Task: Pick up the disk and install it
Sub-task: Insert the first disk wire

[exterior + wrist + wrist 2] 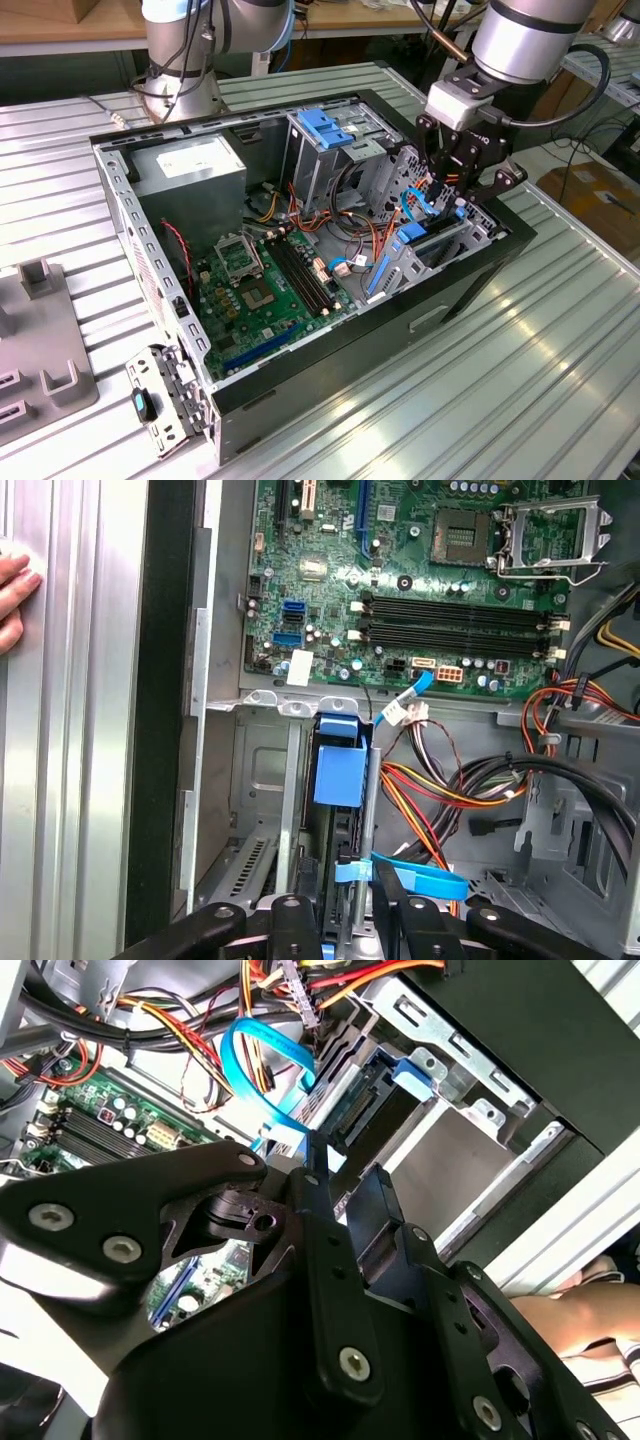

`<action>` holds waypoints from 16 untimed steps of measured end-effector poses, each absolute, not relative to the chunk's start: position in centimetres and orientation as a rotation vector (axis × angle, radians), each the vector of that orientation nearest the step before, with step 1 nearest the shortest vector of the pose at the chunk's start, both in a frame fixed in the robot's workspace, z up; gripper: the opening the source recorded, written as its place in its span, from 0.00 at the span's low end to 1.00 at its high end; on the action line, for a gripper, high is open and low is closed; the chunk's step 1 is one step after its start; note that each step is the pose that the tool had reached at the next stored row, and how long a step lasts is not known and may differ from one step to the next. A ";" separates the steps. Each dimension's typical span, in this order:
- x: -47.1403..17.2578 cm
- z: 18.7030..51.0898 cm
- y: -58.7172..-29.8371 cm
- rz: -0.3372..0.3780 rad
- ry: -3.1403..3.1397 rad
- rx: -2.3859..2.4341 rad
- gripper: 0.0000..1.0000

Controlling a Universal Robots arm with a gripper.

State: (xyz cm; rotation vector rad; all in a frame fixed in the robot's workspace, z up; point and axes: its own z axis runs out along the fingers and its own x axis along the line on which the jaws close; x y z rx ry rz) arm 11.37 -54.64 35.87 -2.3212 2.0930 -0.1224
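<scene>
Flat grey metal disk [340, 765] with blue plastic rails, edge-on just ahead of black pincer [345, 908], matching silver metal bay [262, 780] slot; gripping or merely near, cannot tell.

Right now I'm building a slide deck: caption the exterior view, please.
Arm's gripper low over the blue-railed disk at the open computer case's drive bay.

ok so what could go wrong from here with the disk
1. The blue cable curves right beside the gripper and the disk. It could snag or get pinched.
2. The wire bundle lies close beside the disk and might catch on its blue rail.
3. A hand rests just outside the case, perhaps close enough for a wide arm move to hit it.
</scene>
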 end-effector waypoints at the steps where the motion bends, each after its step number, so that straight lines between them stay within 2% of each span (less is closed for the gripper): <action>1: 11.4 35.9 -54.6 -0.121 2.094 -2.322 0.35; 9: 11.4 35.9 -54.8 -0.114 2.099 -2.319 0.35; 16: 11.5 35.9 -54.8 -0.078 2.149 -2.290 0.35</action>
